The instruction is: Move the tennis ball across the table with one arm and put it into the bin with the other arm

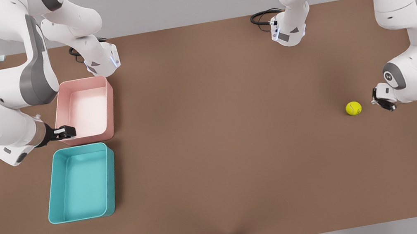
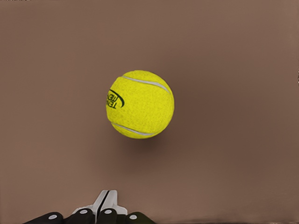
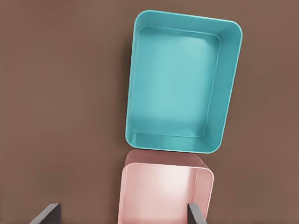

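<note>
Resting on the table (image 1: 214, 153), yellow-green tennis ball (image 1: 353, 108), pale-seamed, dark-lettered.

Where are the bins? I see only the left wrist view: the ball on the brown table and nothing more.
Observer: Two bins, a pink bin and a teal bin, stand side by side at the front view's left, far across the table from the tennis ball.
Operator: Where is the other arm?
Observer: The right gripper waits, open, at the pink bin's edge, on the side near the teal bin.
Operator: Does my gripper touch the ball?
Observer: No. The left gripper is beside the ball, toward the front view's right, with a gap of bare table between.
</note>
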Robot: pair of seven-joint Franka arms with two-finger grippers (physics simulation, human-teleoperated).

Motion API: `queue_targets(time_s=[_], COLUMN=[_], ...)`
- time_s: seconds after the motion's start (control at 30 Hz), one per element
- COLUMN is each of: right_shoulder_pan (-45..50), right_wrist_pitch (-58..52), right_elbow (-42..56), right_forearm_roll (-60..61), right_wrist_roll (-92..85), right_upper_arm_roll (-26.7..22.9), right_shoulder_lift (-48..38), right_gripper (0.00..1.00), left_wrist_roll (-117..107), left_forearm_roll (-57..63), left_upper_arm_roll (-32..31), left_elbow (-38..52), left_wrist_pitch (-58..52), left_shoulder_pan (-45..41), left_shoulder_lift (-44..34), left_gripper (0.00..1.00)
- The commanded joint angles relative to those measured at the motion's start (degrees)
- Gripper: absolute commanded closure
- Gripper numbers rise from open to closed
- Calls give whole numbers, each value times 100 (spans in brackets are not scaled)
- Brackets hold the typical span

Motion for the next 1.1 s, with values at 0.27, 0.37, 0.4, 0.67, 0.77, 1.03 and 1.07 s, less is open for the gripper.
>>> queue_targets(time_s=[0.27,0.37,0.4,0.67,0.77,1.03,1.07], right_shoulder_pan=[0,0,0,9,0,0,0], right_wrist_pitch=[11,11,11,11,11,11,11], right_elbow=[55,90,90,99,99,99,99], right_forearm_roll=[18,18,18,18,18,18,18], right_wrist_roll=[-81,-81,-81,-72,-81,-160,-160], right_upper_arm_roll=[-9,0,0,0,0,-9,-9], right_shoulder_lift=[39,83,92,118,118,118,118], right_gripper=[0,0,0,0,0,0,0], left_wrist_roll=[3007,2216,1610,-5106,-5824,-11619,-11627], left_forearm_roll=[9,-606,-633,-3094,-2058,-940,-853], left_upper_arm_roll=[2,29,38,-1158,-1167,-630,-630], left_elbow=[-55,-55,-55,428,674,4075,4067], left_wrist_pitch=[-158,-158,-122,-905,-966,-5677,-5677], left_shoulder_pan=[-185,-369,-457,-1081,-1406,-2865,-2901], left_shoulder_lift=[71,71,62,53,10,-1177,-1151], left_gripper=[79,79,79,79,79,0,0])
